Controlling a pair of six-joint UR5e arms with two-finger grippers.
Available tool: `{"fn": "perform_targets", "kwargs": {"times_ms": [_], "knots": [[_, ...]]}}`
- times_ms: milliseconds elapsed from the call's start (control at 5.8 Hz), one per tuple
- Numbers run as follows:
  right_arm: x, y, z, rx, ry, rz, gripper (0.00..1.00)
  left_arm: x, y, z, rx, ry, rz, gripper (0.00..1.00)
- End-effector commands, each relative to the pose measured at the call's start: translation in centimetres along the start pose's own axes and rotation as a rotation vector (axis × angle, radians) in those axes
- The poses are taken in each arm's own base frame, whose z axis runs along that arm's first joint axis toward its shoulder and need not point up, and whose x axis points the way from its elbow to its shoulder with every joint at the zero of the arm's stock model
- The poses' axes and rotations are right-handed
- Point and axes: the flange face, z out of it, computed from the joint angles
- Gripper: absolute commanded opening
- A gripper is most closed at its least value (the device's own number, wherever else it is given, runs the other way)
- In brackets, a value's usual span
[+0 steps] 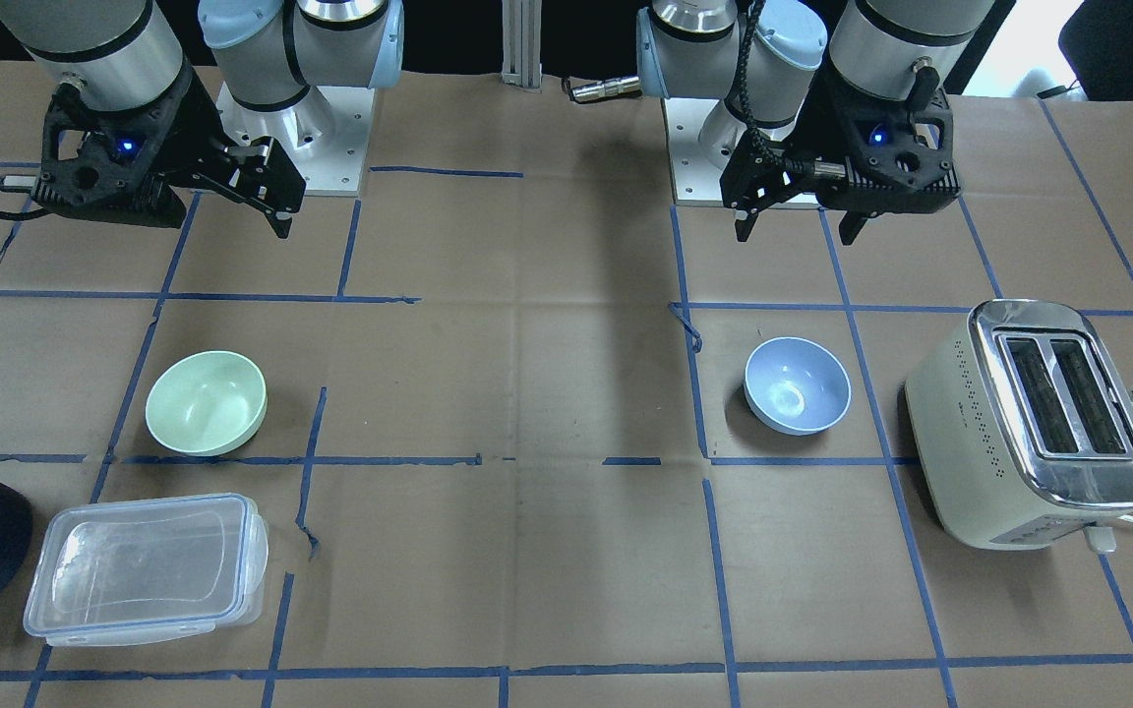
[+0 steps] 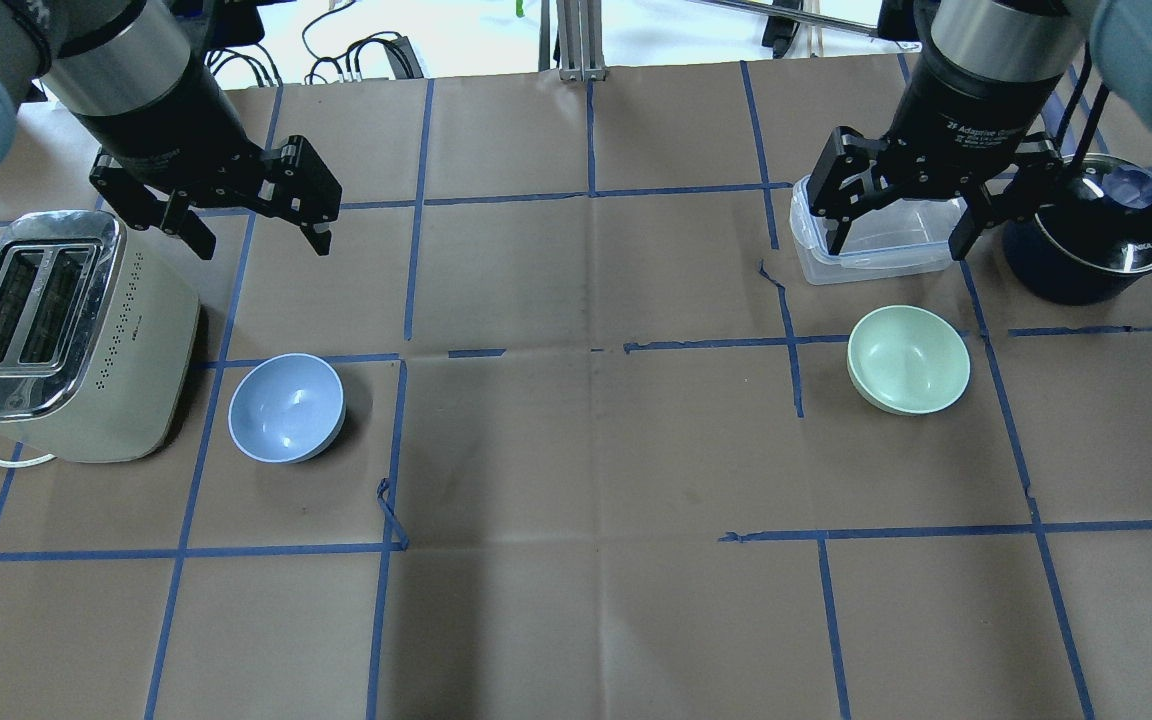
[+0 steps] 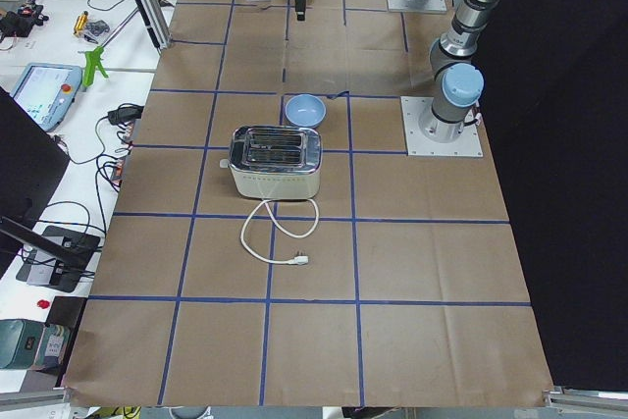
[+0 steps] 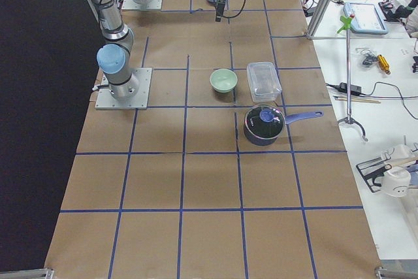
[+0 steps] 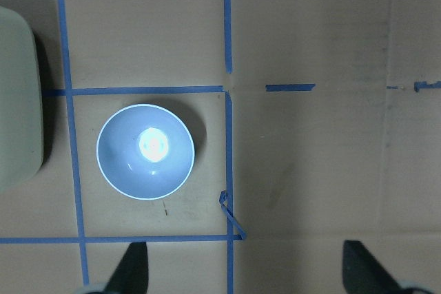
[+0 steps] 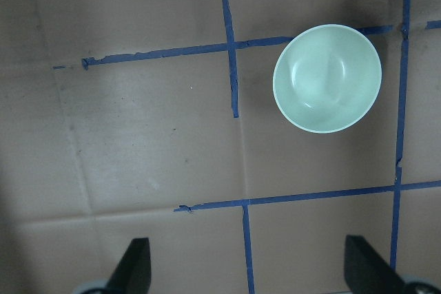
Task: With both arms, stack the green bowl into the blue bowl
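Observation:
The green bowl [image 2: 908,359] sits upright on the brown paper on the right half of the table; it also shows in the front view [image 1: 206,403] and the right wrist view [image 6: 327,78]. The blue bowl [image 2: 286,408] sits upright on the left half, next to the toaster, and shows in the left wrist view [image 5: 145,151] and the front view [image 1: 798,385]. My left gripper [image 2: 261,243] is open and empty, held above the table. My right gripper [image 2: 897,248] is open and empty, held above the table.
A cream toaster [image 2: 56,330] stands just left of the blue bowl. A clear lidded container [image 2: 876,240] and a dark pot with a glass lid [image 2: 1096,235] stand beyond the green bowl. Blue tape lines cross the paper.

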Motion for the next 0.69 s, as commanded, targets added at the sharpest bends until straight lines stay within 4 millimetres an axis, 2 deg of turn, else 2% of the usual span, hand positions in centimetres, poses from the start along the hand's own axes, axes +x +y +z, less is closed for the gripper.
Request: {"fn": "perform_targets", "kwargs": {"times_ms": [0,345,517], "knots": [[0.0,0.0,0.0,0.0,0.0,0.0,1.0,-0.1,0.1,-0.1,0.002,-0.002,0.001,0.98],[0.2,-0.3,0.3,-0.007,0.008,0.0,1.0,-0.1,0.0,0.0,0.001,-0.002,0.001,0.98],[1.2,-0.9,1.2,-0.025,0.011,-0.029,1.0,-0.4,0.0,-0.2,0.005,-0.005,0.004,0.98]]}}
